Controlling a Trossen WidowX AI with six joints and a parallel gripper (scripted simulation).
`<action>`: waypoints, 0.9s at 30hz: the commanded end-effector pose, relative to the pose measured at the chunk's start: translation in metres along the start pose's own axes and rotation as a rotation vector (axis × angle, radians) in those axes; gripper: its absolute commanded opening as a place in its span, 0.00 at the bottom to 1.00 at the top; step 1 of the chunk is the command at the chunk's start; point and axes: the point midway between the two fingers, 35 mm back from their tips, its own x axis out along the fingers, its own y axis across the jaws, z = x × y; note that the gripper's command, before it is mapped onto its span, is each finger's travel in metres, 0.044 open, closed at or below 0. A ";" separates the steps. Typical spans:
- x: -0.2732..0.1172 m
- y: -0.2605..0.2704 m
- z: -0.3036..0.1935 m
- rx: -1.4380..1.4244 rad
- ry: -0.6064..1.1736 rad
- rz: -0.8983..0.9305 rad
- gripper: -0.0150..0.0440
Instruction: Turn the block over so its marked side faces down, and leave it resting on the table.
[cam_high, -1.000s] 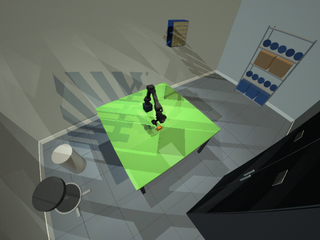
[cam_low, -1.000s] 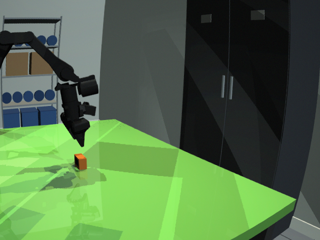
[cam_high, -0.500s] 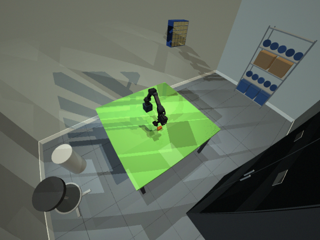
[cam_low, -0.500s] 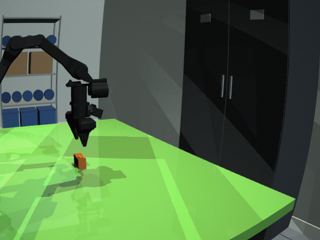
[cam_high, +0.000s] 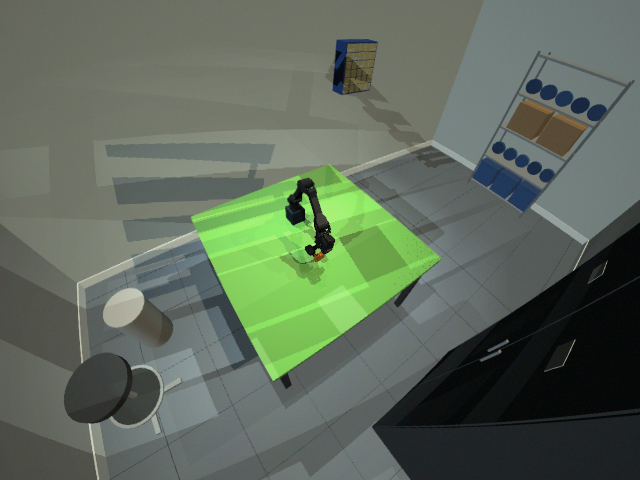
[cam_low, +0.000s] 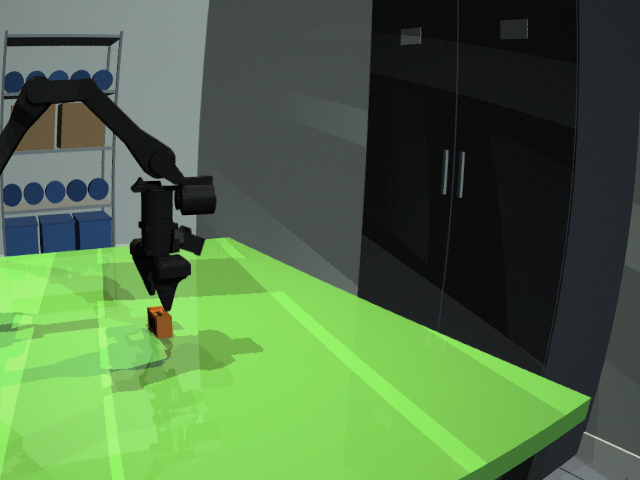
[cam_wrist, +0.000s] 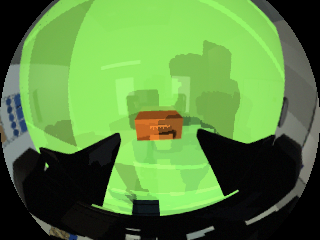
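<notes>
The orange block (cam_high: 318, 256) (cam_low: 164, 325) (cam_wrist: 150, 129) stands upright on the green table (cam_high: 279, 330) (cam_low: 320, 413) (cam_wrist: 125, 30). In the exterior view its left side, towards the arm's base, looks dark; whether that is the marking or shade I cannot tell. Its top carries dark patches that look like shadow. My gripper (cam_high: 319, 251) (cam_low: 160, 301) (cam_wrist: 159, 135) is open and empty, pointing down just above the block. In the wrist view the block shows between the two fingers, a little beyond the tips, with green on both sides. Its underside is hidden.
The arm's base (cam_high: 295, 214) (cam_wrist: 146, 207) stands on the table behind the block. The table's near corner (cam_low: 588, 398) shows at the right in the exterior view. Black cabinets (cam_high: 542, 361) (cam_low: 413, 155) and a shelf rack (cam_high: 563, 139) stand away from the table. Shadows of the arm cross the table top.
</notes>
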 end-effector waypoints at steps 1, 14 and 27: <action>0.008 0.000 -0.003 0.003 0.010 -0.005 1.00; 0.030 0.000 -0.003 0.003 0.010 -0.005 1.00; 0.034 0.000 -0.003 0.003 0.010 -0.005 0.70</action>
